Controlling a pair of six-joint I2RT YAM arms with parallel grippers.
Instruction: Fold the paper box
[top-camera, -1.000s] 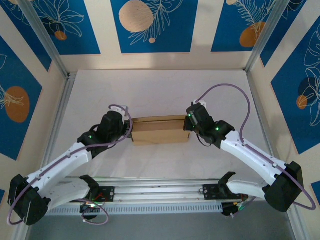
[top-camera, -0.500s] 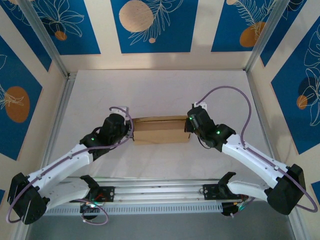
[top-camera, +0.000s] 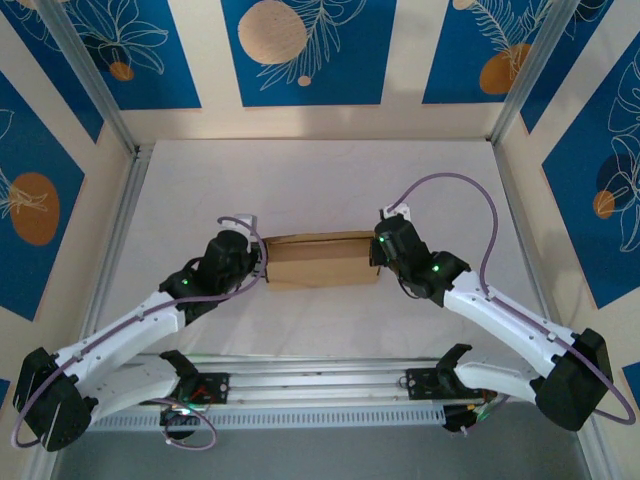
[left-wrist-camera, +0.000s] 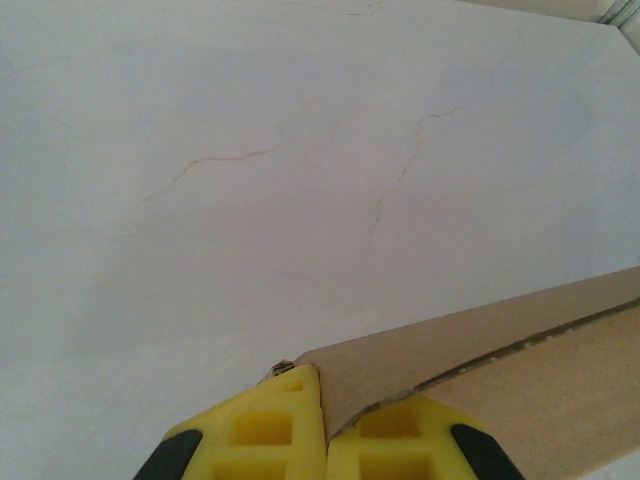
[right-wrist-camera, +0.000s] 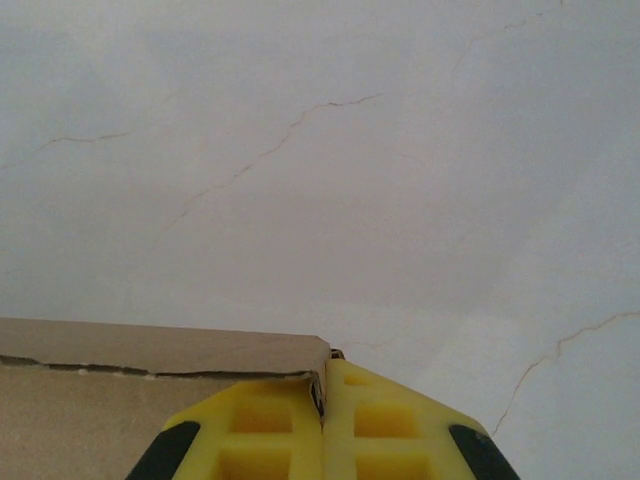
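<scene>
The paper box (top-camera: 318, 259) is plain brown cardboard, open with upright walls, in the middle of the white table. My left gripper (top-camera: 259, 261) is at its left end and my right gripper (top-camera: 377, 256) at its right end. In the left wrist view the yellow fingers (left-wrist-camera: 262, 428) are shut on the box's corner wall (left-wrist-camera: 440, 345). In the right wrist view the yellow fingers (right-wrist-camera: 385, 420) pinch the box's right corner (right-wrist-camera: 300, 355), the jaws pressed together on the thin cardboard.
The white table surface (top-camera: 320, 185) has fine cracks. Aluminium frame rails (top-camera: 115, 245) run along both sides, with patterned blue and cream walls behind. The arm bases and a rail (top-camera: 320, 385) sit along the near edge.
The left arm has stayed still, the right wrist shifting slightly. The box stays in place between them.
</scene>
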